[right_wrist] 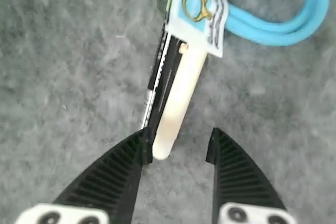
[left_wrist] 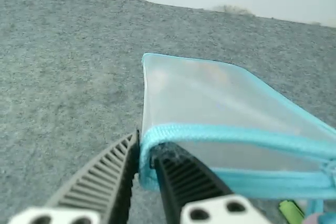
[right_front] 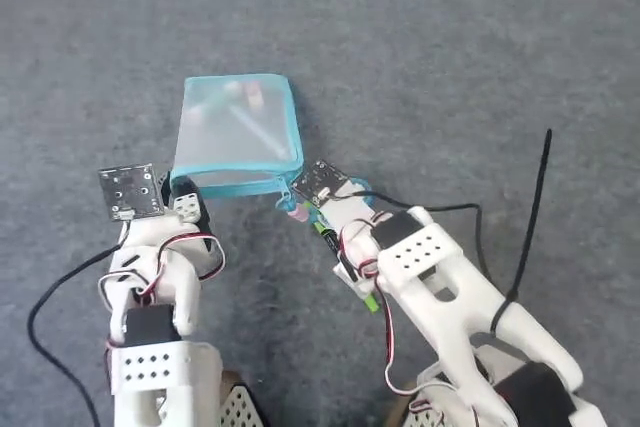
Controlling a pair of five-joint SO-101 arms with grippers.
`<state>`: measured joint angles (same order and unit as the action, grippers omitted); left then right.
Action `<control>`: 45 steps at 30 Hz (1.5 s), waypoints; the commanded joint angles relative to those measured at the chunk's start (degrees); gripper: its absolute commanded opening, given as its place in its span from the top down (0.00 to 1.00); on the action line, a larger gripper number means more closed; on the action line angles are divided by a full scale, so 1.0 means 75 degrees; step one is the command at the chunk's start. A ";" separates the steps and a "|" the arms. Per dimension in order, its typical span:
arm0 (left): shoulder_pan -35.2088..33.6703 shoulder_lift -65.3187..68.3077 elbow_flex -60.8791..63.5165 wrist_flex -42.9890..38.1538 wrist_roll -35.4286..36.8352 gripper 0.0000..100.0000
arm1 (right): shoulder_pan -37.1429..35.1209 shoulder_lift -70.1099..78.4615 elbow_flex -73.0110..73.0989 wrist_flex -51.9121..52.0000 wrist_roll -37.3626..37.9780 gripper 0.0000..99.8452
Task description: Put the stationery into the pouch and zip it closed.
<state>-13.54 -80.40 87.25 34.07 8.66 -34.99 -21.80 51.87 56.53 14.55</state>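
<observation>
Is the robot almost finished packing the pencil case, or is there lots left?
About halfway. Done: some stationery already shows through the pouch. In hand: the left gripper is shut on the pouch's corner, and the open right gripper has the end of a cream pen between its fingers, beside a dark pen on the table. Left: get those pens in, then zip it closed.
</observation>
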 commanded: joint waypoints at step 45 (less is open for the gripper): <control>-0.0023 -0.0129 -0.0662 -0.0164 0.0070 0.99 | 0.3604 0.1119 -0.0563 0.0123 -0.0563 0.83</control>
<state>-13.54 -80.40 87.25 34.07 8.66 -7.38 -13.63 50.55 56.09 10.68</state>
